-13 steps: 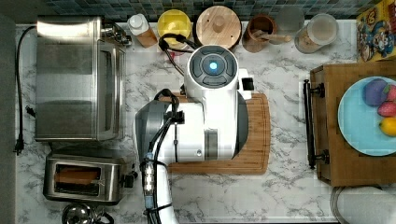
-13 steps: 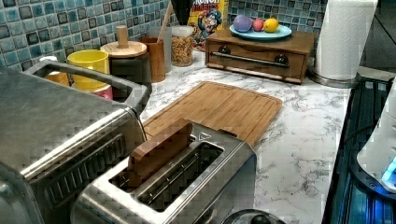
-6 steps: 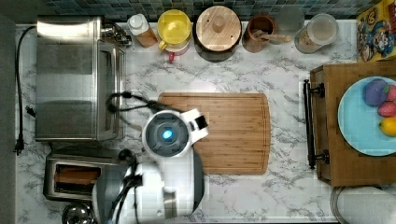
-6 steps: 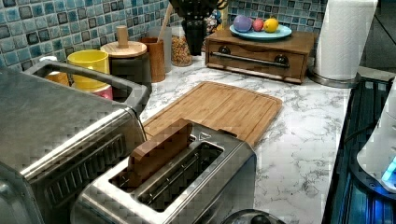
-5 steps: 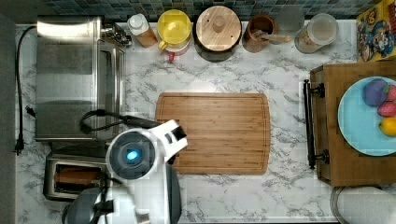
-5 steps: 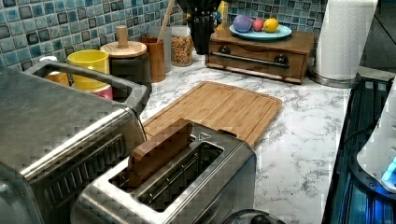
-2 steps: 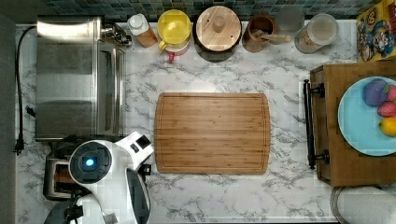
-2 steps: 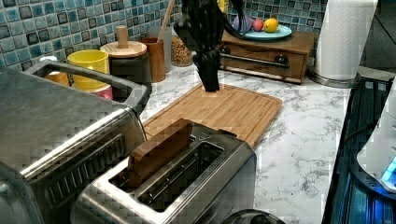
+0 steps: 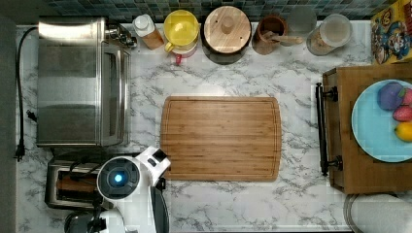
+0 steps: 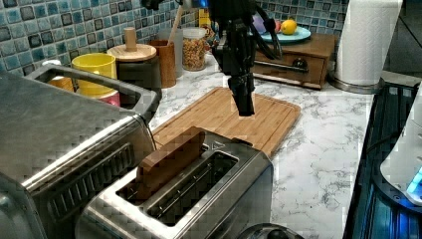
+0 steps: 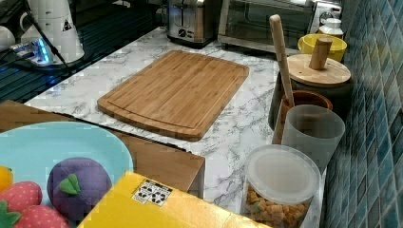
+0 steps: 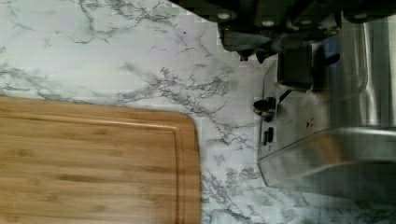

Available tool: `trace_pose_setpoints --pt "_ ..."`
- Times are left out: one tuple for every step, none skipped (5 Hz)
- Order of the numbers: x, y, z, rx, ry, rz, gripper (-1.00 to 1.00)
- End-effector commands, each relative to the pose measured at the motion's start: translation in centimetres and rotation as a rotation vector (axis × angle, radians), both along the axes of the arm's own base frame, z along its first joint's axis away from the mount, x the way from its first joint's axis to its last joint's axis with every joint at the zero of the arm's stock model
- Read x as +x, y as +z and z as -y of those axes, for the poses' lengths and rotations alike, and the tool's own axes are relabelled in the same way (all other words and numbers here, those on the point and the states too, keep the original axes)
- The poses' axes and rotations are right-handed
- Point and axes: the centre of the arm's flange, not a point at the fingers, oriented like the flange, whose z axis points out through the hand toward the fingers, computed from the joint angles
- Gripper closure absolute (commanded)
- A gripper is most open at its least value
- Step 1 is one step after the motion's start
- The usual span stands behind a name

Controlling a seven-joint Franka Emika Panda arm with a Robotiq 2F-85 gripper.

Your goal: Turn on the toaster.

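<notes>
– Gripper (image 10: pixel 244 104) state? Quick.
– Dark, pointing straight down in the left view, hanging above the worktop (image 9: pixel 296 208) past the toaster's far end, with the cutting board (image 10: pixel 259 117) behind it. Apart or together: very nearly together.
– Toaster position?
– The toaster (image 10: pixel 214 199) sits at the top view's lower left, just below the toaster oven (image 9: pixel 80 80). The arm (image 9: pixel 119 178) overlaps its right end there. A brown bread slice (image 10: pixel 169 159) stands in the slot nearer the oven.
– Controls?
– In the wrist view the end face carries a dark lever (image 12: pixel 294 70), a small round knob (image 12: pixel 264 105) and a small dark button (image 12: pixel 267 136).
– Edges, free room?
– There is a narrow bare marble strip between the toaster's end face and the board's rounded corner. A wider bare band runs between the board's lower edge and the worktop's front edge in the top view. The board has a groove along its rim. Jars and canisters line the tiled back wall, well apart from the toaster. A wooden box (image 9: pixel 340 184) with a blue plate (image 9: pixel 374 141) of fruit is at the top view's right.
– Any text?
– The yellow cereal box (image 9: pixel 391 31) has print, unreadable. Its white sticker (image 11: pixel 152 192) in the right view is unreadable. A triangle mark (image 11: pixel 66 26) on the arm base is also illegible.
</notes>
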Motion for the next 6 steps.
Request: trace_pose_setpoints --pt "-1.0 1.5 -2.0 0.13 0.158 0.102 1.0" --pt "-0.4 1.2 -2.4 0.111 0.141 0.088 1.0" --pt "0.1 0.8 -2.9 0.094 0.131 0.062 1.0" --pt "0.3 0.6 -3.4 0.114 0.134 0.023 1.0" --pt "0.3 1.0 -3.4 0.156 0.124 0.016 1.0" --pt "0.5 1.5 -3.4 0.187 0.111 0.028 1.0"
